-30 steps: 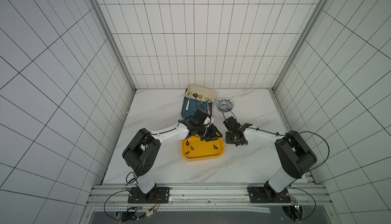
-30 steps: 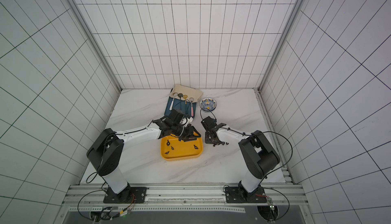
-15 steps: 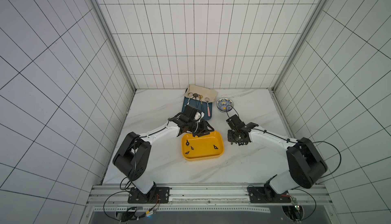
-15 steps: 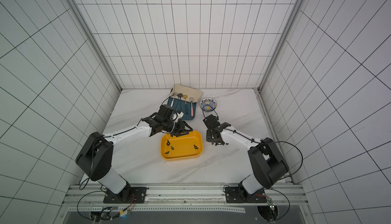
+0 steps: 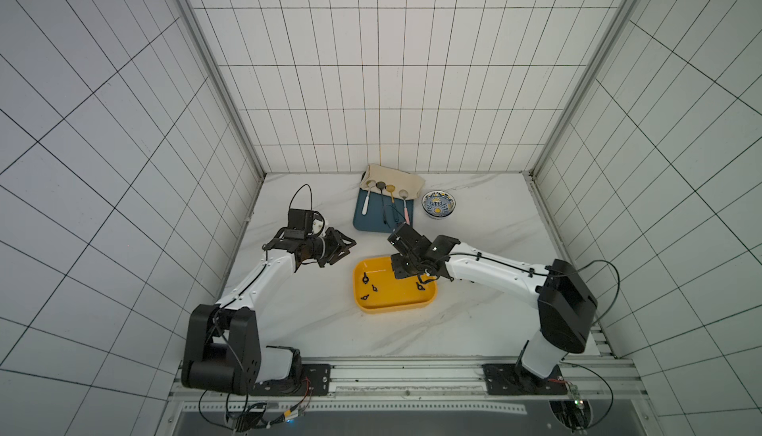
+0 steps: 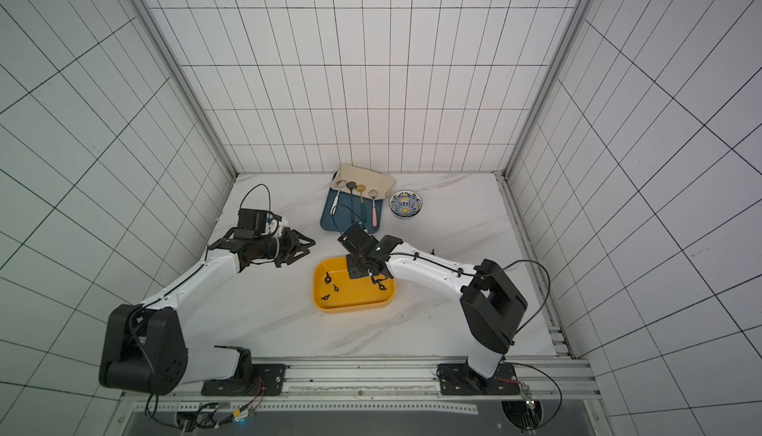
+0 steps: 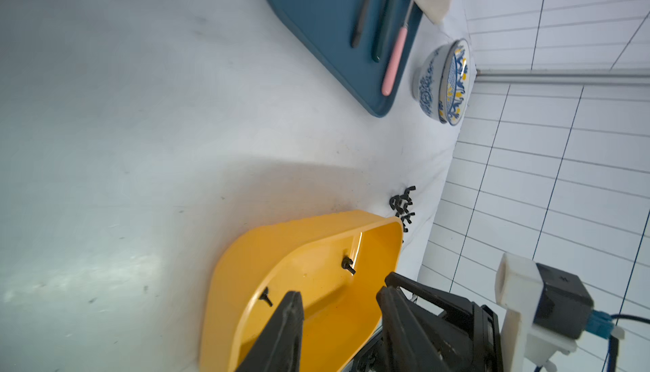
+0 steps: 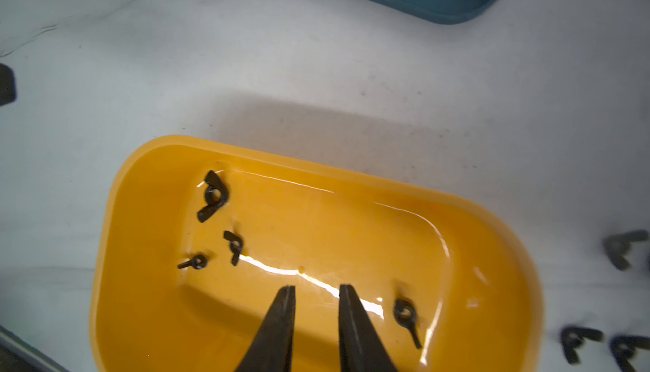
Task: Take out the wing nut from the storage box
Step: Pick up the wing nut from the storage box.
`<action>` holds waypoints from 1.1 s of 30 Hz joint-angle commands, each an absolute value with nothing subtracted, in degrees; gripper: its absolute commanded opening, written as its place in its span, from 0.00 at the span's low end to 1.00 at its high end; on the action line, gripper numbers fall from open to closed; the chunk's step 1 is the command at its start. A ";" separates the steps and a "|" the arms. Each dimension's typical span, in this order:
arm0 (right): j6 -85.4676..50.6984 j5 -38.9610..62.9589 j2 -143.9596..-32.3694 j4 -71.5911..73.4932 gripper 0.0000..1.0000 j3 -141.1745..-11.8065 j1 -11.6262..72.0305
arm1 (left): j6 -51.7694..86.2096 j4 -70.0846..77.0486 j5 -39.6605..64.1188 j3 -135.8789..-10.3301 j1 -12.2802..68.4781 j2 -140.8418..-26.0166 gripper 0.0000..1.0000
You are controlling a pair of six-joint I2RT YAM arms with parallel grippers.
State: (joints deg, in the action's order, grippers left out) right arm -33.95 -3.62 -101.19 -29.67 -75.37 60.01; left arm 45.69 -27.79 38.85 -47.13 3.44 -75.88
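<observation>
The storage box (image 5: 396,300) is noted on the worktop (image 5: 313,322), near the blue tray (image 5: 373,219). Four wing nuts (image 8: 212,196) are seen loose on its floor. More loose nuts (image 7: 402,205) are observed outside, just beside it. The right hand (image 8: 314,287) is recorded over the box interior, fingers apart, nothing between them. The left hand (image 7: 339,293) is seen off to the box's side, fingers apart, empty.

Robot test cell in a lab — white gridded walls (image 5: 371,83) box in a marble-patterned table (image 5: 330,331); a metal rail (image 5: 412,372) at its front edge carries two cabled arms (image 5: 264,277).
</observation>
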 commanded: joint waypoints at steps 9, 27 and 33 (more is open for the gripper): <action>-35.51 3.69 -114.78 -24.61 0.33 -86.76 62.94 | 40.83 -33.57 41.17 -44.29 -0.13 -73.28 0.40; -35.25 1.47 -120.67 -23.73 0.35 -89.16 62.85 | 40.41 -32.53 42.80 -44.14 -0.53 -73.65 0.40; -34.90 1.55 -121.31 -24.08 0.35 -90.27 62.84 | 40.34 -32.19 42.76 -43.80 -0.52 -74.00 0.40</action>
